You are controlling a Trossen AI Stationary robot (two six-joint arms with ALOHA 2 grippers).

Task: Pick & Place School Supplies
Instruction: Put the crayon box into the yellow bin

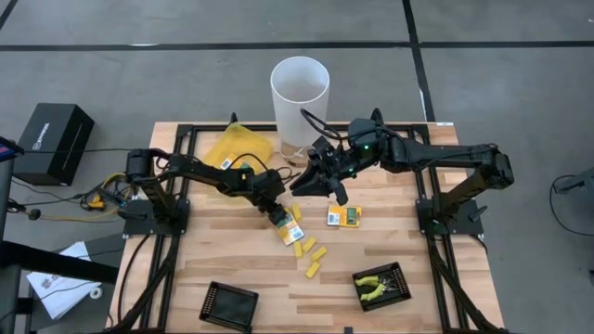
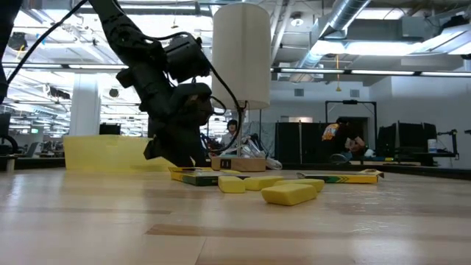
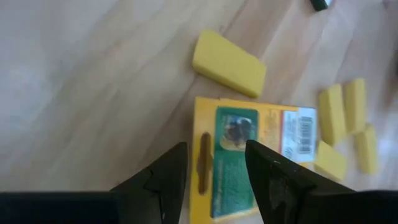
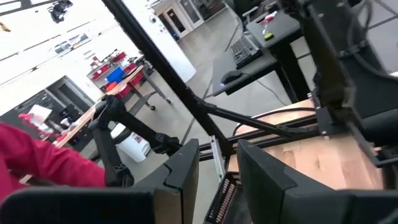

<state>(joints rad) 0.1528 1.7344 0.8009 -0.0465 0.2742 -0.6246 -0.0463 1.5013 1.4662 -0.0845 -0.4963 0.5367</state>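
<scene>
A flat yellow-orange packet [image 3: 273, 134] with a green-white label lies flat on the table, also seen in the high view as the packet [image 1: 290, 231]. My left gripper [image 3: 216, 149] is open and low over its labelled end, pointing down, one finger outside the packet's edge and one over its middle. A second packet [image 1: 343, 216] lies to the right. Short yellow oblong pieces [image 1: 313, 262] are scattered near them, one piece [image 3: 229, 63] just beyond the packet. My right gripper [image 1: 311, 183] is open, raised above the table by the white bin, holding nothing. My left gripper's fingers [image 3: 264, 163] stand over the packet's labelled end [image 3: 230, 155] from above; I cannot tell whether they touch it.
A tall white cylindrical bin [image 1: 299, 88] stands at the far edge, with a translucent yellow pouch [image 1: 239, 147] to its left. Two black trays sit at the near edge: one tray [image 1: 228, 304] on the left, another tray [image 1: 399, 276] on the right holding yellow-green plier-like tools [image 1: 374, 288].
</scene>
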